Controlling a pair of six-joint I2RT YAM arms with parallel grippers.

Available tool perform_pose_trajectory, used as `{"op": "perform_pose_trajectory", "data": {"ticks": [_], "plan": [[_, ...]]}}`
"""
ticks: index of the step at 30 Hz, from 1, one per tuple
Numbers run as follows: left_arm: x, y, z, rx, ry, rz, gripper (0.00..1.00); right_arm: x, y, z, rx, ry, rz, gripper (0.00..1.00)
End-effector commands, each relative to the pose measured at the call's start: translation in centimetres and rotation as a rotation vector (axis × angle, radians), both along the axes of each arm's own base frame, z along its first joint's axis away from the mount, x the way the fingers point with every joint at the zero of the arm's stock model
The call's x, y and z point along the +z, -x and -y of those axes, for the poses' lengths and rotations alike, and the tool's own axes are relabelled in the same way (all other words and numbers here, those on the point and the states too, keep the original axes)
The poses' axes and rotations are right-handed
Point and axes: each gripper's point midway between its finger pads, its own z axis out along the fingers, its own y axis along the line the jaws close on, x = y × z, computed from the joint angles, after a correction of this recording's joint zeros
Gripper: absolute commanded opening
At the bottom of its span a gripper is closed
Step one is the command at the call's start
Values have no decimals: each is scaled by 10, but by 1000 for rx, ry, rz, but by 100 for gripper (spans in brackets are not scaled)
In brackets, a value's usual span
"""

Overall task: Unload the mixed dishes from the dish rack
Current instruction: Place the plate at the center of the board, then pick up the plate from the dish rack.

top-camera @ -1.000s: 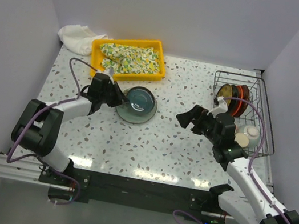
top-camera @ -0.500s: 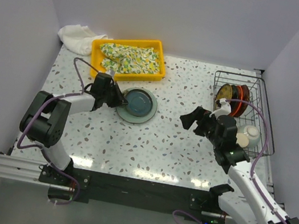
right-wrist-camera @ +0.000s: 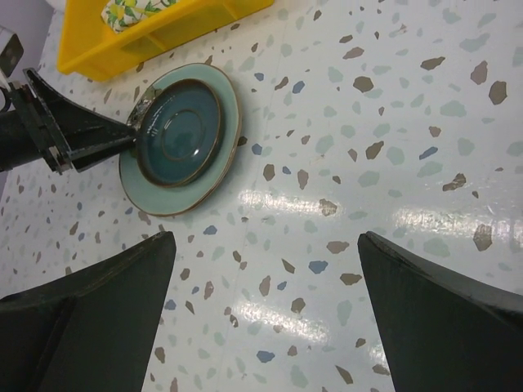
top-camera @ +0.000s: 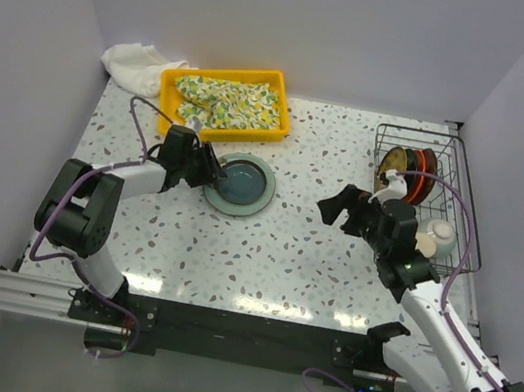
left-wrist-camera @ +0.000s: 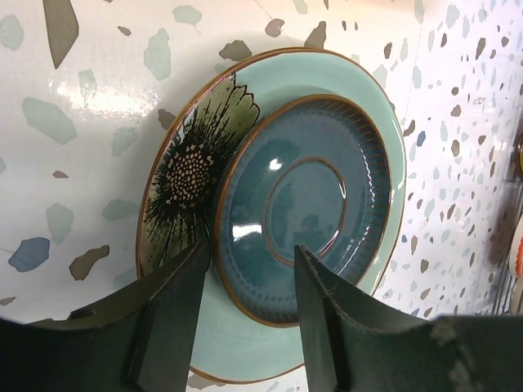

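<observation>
The left end effector (left-wrist-camera: 252, 249) is open, one finger each side of the rim of the blue saucer (left-wrist-camera: 298, 208) on the green plate (left-wrist-camera: 327, 69) on the bench (top-camera: 311, 266). More dishes (top-camera: 410, 171) stand in the dish rack (top-camera: 417, 133), close on the right of the open, empty right end effector (top-camera: 334, 200). That arm is nearer.

Bare tabletop (top-camera: 302, 254) between plates (top-camera: 241, 183) and dish rack (top-camera: 468, 217); yellow tray (top-camera: 222, 132) behind.
</observation>
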Motion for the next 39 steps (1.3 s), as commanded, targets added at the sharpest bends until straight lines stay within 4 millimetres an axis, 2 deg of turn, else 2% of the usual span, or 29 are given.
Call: {"op": "perform_pose_trajectory", "data": {"ticks": [1, 3, 4, 5, 7, 9, 16, 18, 19, 21, 22, 23, 24, 25, 27, 28, 30, 31, 33, 34, 36, 39], "plan": [[21, -14, -4, -14, -23, 65, 53, 29, -9, 13, -41, 76, 87, 98], [27, -14, -5, -22, -33, 81, 57, 38, -15, 30, -113, 136, 117, 98], [35, -12, -7, -29, -48, 98, 58, 36, -14, 37, -125, 192, 113, 98], [40, -12, -9, -27, -60, 109, 61, 45, -17, 43, -144, 218, 133, 98], [53, -7, -14, -39, -96, 137, 67, 48, -19, 60, -196, 311, 139, 98], [60, -3, -21, -38, -135, 155, 72, 60, -24, 71, -235, 365, 156, 99], [112, 26, -40, -101, -256, 310, 85, 86, -40, 120, -415, 567, 193, 99], [121, 34, -44, -110, -273, 345, 86, 87, -46, 128, -426, 584, 183, 99], [129, 42, -47, -120, -292, 373, 87, 87, -49, 143, -466, 576, 164, 99], [135, 51, -51, -128, -306, 397, 89, 86, -57, 153, -481, 539, 145, 99], [141, 60, -54, -134, -315, 423, 90, 85, -59, 166, -521, 538, 132, 99], [143, 66, -55, -137, -319, 438, 91, 87, -61, 171, -534, 547, 133, 99], [139, 73, -57, -139, -323, 433, 91, 80, -66, 175, -543, 572, 110, 99], [153, 80, -60, -128, -328, 486, 92, 82, -70, 180, -556, 580, 108, 99], [152, 92, -65, -120, -335, 502, 96, 73, -79, 183, -550, 572, 75, 99], [163, 99, -68, -112, -337, 551, 97, 78, -82, 193, -582, 546, 74, 99], [161, 108, -74, -99, -360, 566, 100, 69, -91, 200, -596, 526, 40, 98], [168, 114, -77, -86, -362, 602, 100, 74, -95, 210, -625, 509, 38, 98], [162, 121, -83, -68, -380, 601, 100, 74, -102, 220, -639, 500, 28, 98], [166, 126, -85, -58, -380, 625, 100, 72, -109, 227, -640, 492, 12, 98], [158, 130, -88, -51, -385, 625, 100, 70, -115, 238, -653, 477, 2, 98], [154, 132, -88, -41, -380, 653, 100, 67, -128, 244, -642, 441, 1, 95]]}}
